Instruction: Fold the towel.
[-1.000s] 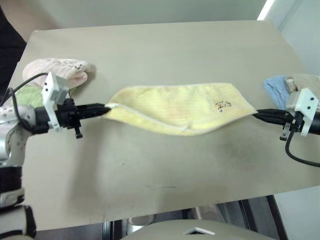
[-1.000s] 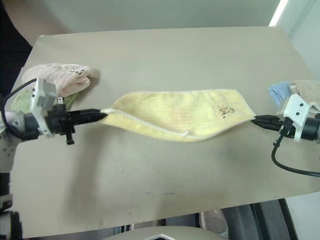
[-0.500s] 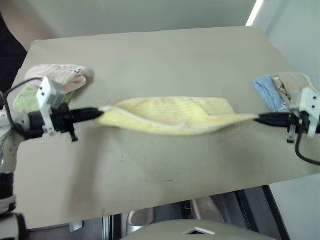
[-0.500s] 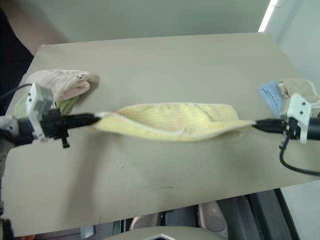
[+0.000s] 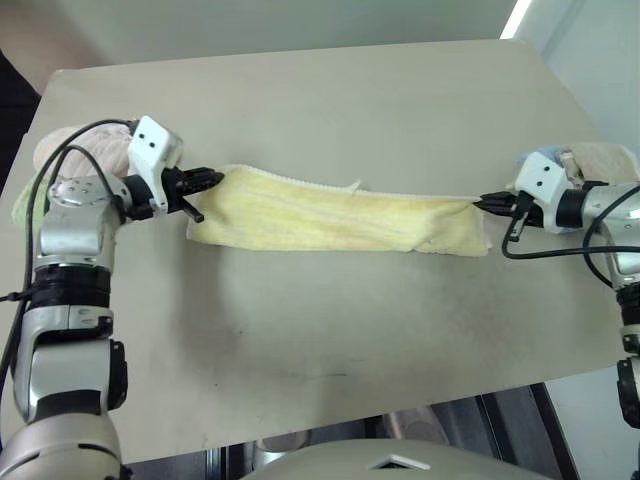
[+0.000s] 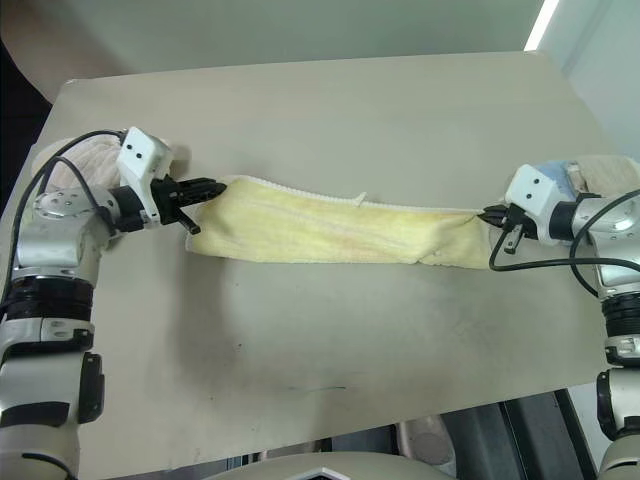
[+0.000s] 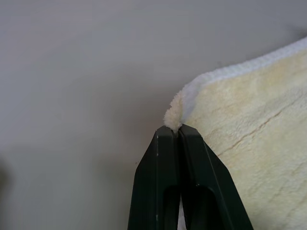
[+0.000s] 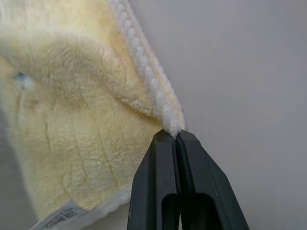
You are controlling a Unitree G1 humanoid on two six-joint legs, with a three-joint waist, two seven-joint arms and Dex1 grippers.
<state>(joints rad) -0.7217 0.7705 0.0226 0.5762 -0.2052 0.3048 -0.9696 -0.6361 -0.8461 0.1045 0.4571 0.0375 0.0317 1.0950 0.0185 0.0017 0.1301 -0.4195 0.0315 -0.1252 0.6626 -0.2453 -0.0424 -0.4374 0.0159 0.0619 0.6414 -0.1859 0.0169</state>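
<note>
1. Holding the yellow towel (image 5: 335, 220) by its far corners, we keep the left gripper (image 5: 212, 180) and right gripper (image 5: 484, 203) clamped on them.
2. It lies mid-tabletop (image 5: 330, 330), doubled lengthwise into a long strip.
3. We judge the crosswise folds remain.

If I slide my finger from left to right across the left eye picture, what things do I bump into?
Pink towel → left gripper → yellow towel → right gripper → blue towel.
</note>
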